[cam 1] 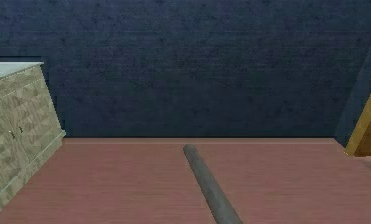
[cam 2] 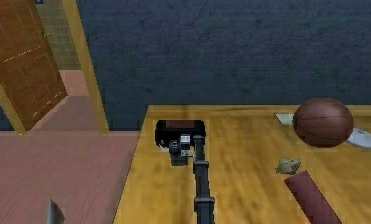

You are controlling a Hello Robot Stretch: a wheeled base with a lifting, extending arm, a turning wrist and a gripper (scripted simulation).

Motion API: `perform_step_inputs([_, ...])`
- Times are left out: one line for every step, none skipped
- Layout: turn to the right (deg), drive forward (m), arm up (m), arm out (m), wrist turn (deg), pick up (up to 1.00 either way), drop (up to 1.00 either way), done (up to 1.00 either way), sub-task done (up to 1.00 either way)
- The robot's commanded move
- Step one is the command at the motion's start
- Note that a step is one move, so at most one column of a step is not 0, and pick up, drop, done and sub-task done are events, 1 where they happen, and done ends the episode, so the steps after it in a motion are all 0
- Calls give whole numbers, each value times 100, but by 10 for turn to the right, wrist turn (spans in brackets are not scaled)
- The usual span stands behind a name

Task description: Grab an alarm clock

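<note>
The arm (cam 2: 202, 185) reaches out over a light wooden table (cam 2: 243, 172). The gripper (cam 2: 178, 135) sits as a dark block near the table's far corner, toward the arm side view's left. Its fingers merge with that dark mass, so I cannot tell how they are set or whether they hold anything.

All the other things lie to the gripper's right on the same tabletop. A small lumpy tan object (cam 2: 288, 166) is the nearest to the gripper, and somewhat closer to the robot. A dark red-brown slab (cam 2: 313, 198) lies just nearer the robot. A large brown ball (cam 2: 323, 122) is well apart, with a pale flat sheet (cam 2: 284, 118) touching its left side. A white rounded thing (cam 2: 364, 138) is farthest off. A wooden door (cam 2: 28, 65) stands well to the gripper's left.

I cannot say which of these is the alarm clock. It may be the white thing or the lumpy one, or it may be part of the dark mass at the gripper.

By my reading, the approach to the table is done. The grab cannot be confirmed, and neither a lift nor a pull-back is evident.
</note>
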Motion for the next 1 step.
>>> perform_step_inputs([0, 0, 0, 0, 0, 100, 0, 0, 0])
